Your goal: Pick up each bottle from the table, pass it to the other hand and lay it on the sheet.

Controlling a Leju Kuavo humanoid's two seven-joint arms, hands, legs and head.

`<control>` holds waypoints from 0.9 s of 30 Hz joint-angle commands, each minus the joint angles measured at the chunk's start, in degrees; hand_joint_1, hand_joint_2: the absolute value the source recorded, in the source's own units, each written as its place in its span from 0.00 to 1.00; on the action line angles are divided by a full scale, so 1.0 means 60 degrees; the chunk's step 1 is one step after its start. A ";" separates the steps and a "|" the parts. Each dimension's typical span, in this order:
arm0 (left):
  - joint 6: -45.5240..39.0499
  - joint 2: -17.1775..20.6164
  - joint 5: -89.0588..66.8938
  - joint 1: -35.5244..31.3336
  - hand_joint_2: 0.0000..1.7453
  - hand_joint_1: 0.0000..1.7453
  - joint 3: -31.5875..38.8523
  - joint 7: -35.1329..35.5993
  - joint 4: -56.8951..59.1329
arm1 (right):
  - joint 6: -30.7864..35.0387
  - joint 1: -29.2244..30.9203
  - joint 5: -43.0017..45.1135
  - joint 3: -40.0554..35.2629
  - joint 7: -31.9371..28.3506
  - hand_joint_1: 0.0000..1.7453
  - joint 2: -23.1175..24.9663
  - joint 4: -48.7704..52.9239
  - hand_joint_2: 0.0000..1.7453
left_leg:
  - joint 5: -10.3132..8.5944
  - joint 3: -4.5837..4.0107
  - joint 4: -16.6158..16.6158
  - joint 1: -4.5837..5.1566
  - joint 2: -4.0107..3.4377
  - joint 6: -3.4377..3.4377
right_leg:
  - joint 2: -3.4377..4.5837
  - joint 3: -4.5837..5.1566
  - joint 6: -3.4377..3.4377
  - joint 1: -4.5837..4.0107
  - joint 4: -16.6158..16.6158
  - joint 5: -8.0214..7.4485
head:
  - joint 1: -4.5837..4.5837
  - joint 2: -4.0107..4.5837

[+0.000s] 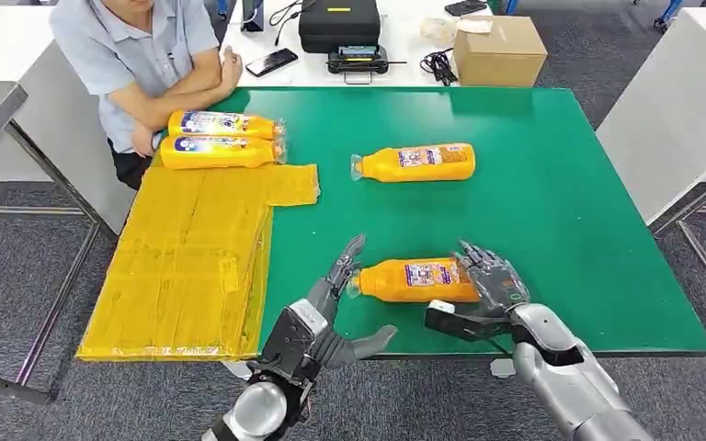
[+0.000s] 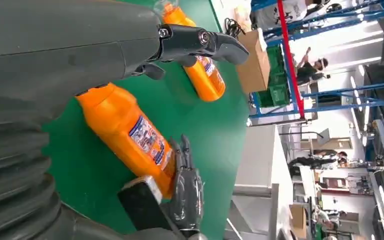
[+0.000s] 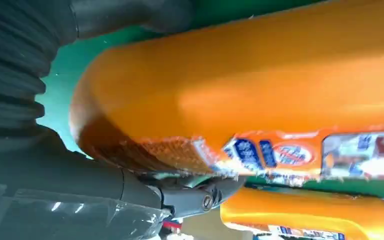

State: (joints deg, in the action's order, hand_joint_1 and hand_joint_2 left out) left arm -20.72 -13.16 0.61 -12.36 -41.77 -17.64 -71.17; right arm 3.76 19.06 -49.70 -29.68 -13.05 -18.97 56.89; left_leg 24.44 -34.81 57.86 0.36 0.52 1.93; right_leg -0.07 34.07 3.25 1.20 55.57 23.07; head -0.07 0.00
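Gripping the base of the near bottle [image 1: 415, 279] at lower centre on the green table [image 1: 552, 193], the right hand [image 1: 492, 280] holds it; the left hand [image 1: 335, 308] hovers spread wide at its cap end, beside the yellow sheet [image 1: 193, 266].

Four orange bottles with blue-and-white labels are lying on their sides. Two of them, the rear sheet bottle [image 1: 224, 123] and the front sheet bottle [image 1: 221, 152], are resting side by side at the far end of the yellow sheet [image 1: 193, 266], caps pointing toward the green table [image 1: 561, 211]. The sheet is lying flat on the table's left side. The far bottle [image 1: 415, 163] is lying alone mid-table, cap pointing left. The near bottle [image 1: 415, 279] is lying close to the front edge, cap pointing left, its base touching the right hand [image 1: 492, 280].
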 commanded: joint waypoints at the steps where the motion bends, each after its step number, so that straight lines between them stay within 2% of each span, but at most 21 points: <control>1: 0.0109 0.0050 0.0154 -0.0524 1.00 0.00 -0.0344 -0.0062 0.0798 | -0.0960 -0.0220 0.1194 -0.0245 -0.0450 1.00 -0.0534 -0.0949 1.00 | 0.0001 0.0040 -0.0012 -0.0009 0.0036 -0.0011 | -0.0040 -0.0054 -0.0015 -0.0011 -0.0021 0.0011 | 0.0000 0.0000; 13: 0.0175 0.0006 0.0222 -0.0586 1.00 0.00 -0.0414 -0.0166 0.0860 | -0.1360 -0.0777 0.2215 0.0266 -0.0692 1.00 -0.0716 -0.0706 1.00 | 0.0009 0.0077 -0.0012 -0.0011 0.0036 -0.0012 | -0.0041 -0.0089 -0.0024 -0.0015 -0.0027 0.0012 | 0.0000 0.0000; 18: -0.0141 -0.0071 0.0177 -0.0565 1.00 0.00 -0.0311 -0.0370 0.0849 | -0.1383 -0.0958 0.2540 0.0457 -0.0826 1.00 -0.0592 -0.0584 1.00 | 0.0011 0.0092 -0.0015 -0.0016 0.0036 -0.0013 | -0.0042 -0.0103 -0.0027 -0.0020 -0.0031 0.0013 | 0.0000 0.0000; 21: -0.1056 -0.0283 0.0235 -0.0520 1.00 0.00 -0.0013 -0.0841 0.0925 | -0.1197 -0.1214 0.2874 0.0915 -0.0941 1.00 -0.0334 -0.0327 1.00 | 0.0011 0.0091 -0.0013 -0.0018 0.0033 -0.0014 | -0.0038 -0.0105 -0.0027 -0.0022 -0.0033 0.0010 | 0.0000 0.0000; 27: -0.1124 -0.0300 0.0290 -0.0575 1.00 0.00 -0.0022 -0.0872 0.0991 | -0.1182 -0.1302 0.2888 0.0970 -0.0944 1.00 -0.0256 -0.0224 1.00 | 0.0013 0.0091 -0.0008 -0.0011 0.0011 -0.0006 | -0.0015 -0.0097 -0.0016 -0.0014 -0.0023 0.0005 | 0.0004 0.0000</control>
State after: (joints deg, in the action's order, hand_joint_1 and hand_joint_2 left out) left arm -27.10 -14.86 2.01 -13.59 -42.60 -22.73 -69.24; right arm -2.64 15.59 -32.50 -25.24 -18.86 -22.88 57.18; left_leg 24.51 -34.37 57.86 0.38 0.51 1.98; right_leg -0.06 33.65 3.25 1.20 55.53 23.08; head -0.04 0.00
